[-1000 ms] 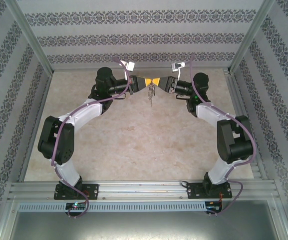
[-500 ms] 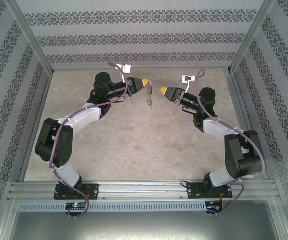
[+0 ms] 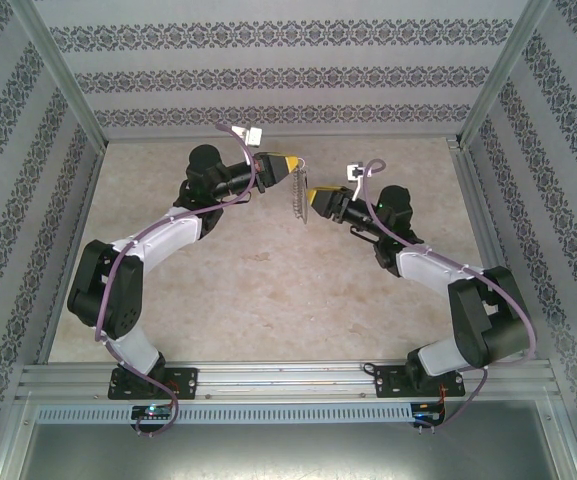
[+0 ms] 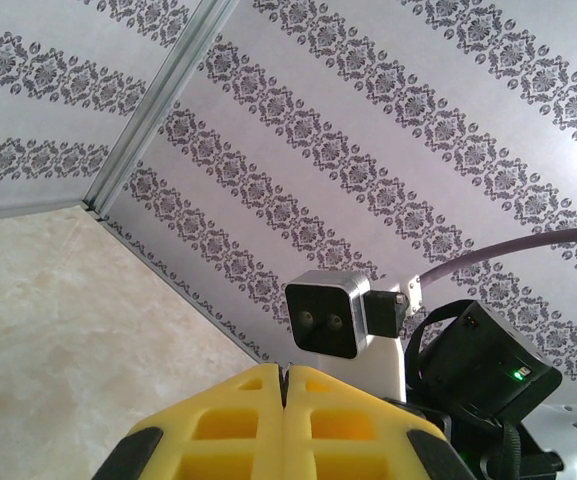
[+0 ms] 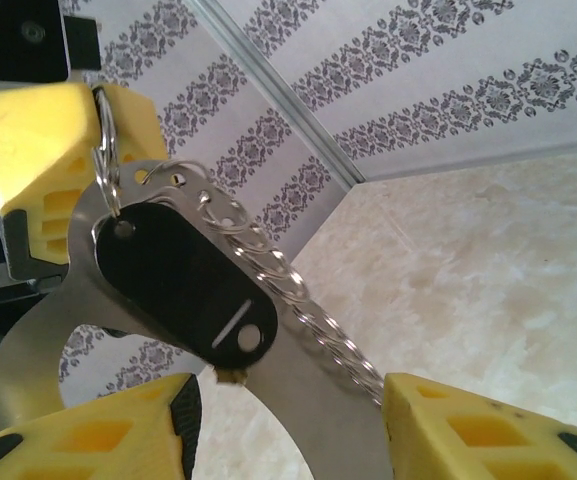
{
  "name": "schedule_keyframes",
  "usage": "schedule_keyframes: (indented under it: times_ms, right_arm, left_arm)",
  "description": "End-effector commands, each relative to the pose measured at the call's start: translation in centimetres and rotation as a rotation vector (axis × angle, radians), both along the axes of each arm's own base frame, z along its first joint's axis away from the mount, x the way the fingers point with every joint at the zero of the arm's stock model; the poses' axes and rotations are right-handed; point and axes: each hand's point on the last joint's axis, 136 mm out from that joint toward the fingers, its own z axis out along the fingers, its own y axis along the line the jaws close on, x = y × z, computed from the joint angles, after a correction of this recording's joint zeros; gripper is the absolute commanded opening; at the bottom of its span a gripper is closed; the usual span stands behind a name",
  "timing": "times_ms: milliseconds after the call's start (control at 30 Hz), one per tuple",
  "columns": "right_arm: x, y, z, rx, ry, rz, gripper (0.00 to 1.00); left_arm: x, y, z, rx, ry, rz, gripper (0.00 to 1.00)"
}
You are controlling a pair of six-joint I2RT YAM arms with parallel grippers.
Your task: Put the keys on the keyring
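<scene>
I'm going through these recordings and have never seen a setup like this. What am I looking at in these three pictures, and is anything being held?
You see a robot's left arm and right arm, bolted at the near edge of the table, each ending in two yellow fingers. The wide picture comes from a fixed camera above and behind; the other two come from cameras on the wrists. The left fingers are shut, pinching the keyring, a silvery chain hanging in the air with the black-headed key. The right fingers stand open on either side of it.
</scene>
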Motion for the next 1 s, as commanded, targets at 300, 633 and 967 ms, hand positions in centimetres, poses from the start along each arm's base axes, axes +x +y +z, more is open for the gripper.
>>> schedule_keyframes:
  times_ms: [300, 633, 967]
  right_arm:
    - [-0.2, 1.2, 3.8, -0.066, -0.171, -0.045, 0.53]
    - [0.7, 0.9, 4.2, -0.14, -0.189, -0.134, 0.55]
    - [0.4, 0.9, 4.5, -0.168, -0.203, -0.127, 0.37]
  left_arm:
    - [-1.7, -0.5, 3.0, -0.029, -0.083, -0.03, 0.0]
    - [-2.0, -0.9, 3.0, -0.026, -0.086, -0.04, 0.0]
    - [-2.1, -1.1, 3.0, -0.025, -0.088, -0.041, 0.0]
